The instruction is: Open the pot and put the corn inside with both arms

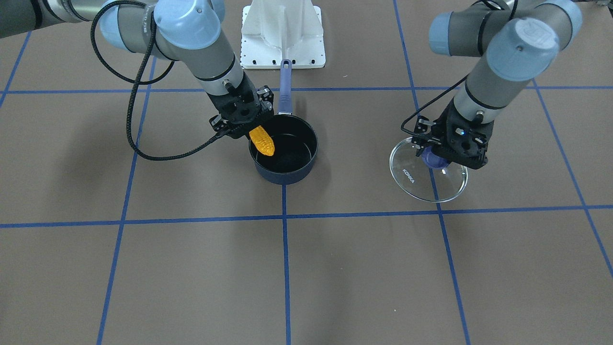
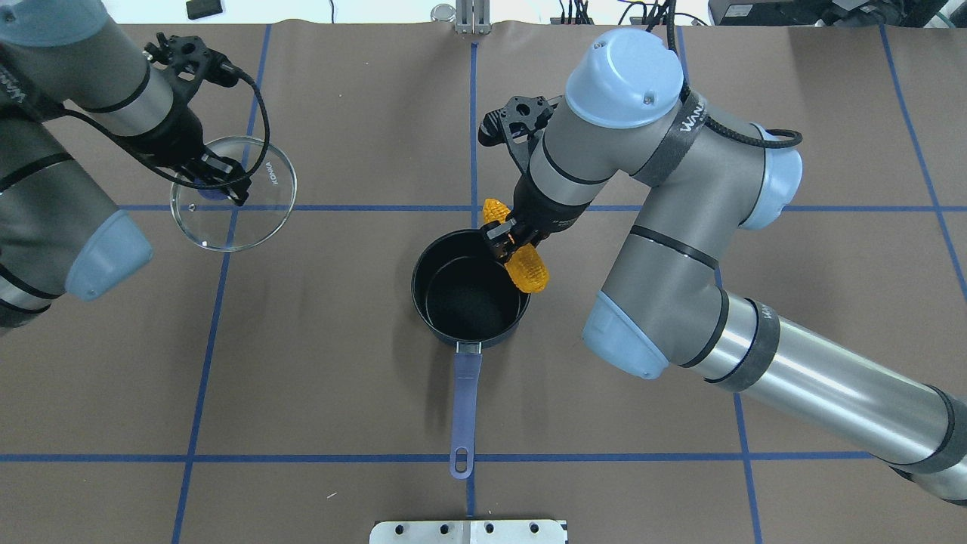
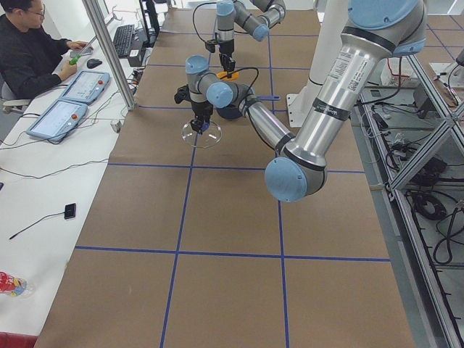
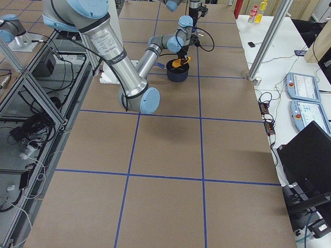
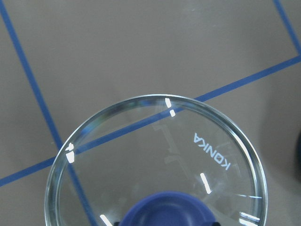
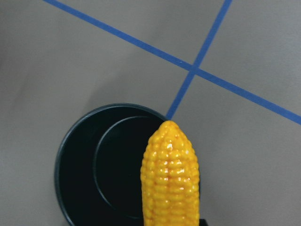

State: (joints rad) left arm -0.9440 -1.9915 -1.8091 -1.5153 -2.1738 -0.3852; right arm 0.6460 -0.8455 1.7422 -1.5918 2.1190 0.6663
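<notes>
**Corn over the pot rim, lid parked out left**

My right gripper (image 2: 508, 243) is clamped across the middle of the orange-yellow toy corn cob (image 2: 526, 270), with both ends sticking out past the fingers. The cob hangs above the right-hand rim of the small dark navy saucepan (image 2: 462, 302). It is partly over the black opening and partly outside it, and not yet inside.

I judge the cob light and stiff. The bumpy kernels give the pads something to bite, but the taper could let it creep toward its thin end. A mid-body hold looks the sensible one.

My left gripper (image 2: 215, 177) is closed on the lavender knob (image 5: 164, 209) of the round glass lid (image 2: 257, 211), far out to the left and well apart from the pot. The lid's rim hangs well clear of the brown table (image 2: 340, 363). The glass is slick and breakable, so the knob is the only place I'd take it.

The cob looks shorter than the opening is wide, so it should fit lying down once it is centred. The hazard is the rim directly beneath it: released here, it could tip outward. An empty pot this small would likely skid if nudged.

The long lavender-blue handle (image 2: 464, 393) points toward the near side, clear of the fingers. Open table lies on every side of the pot.
</notes>
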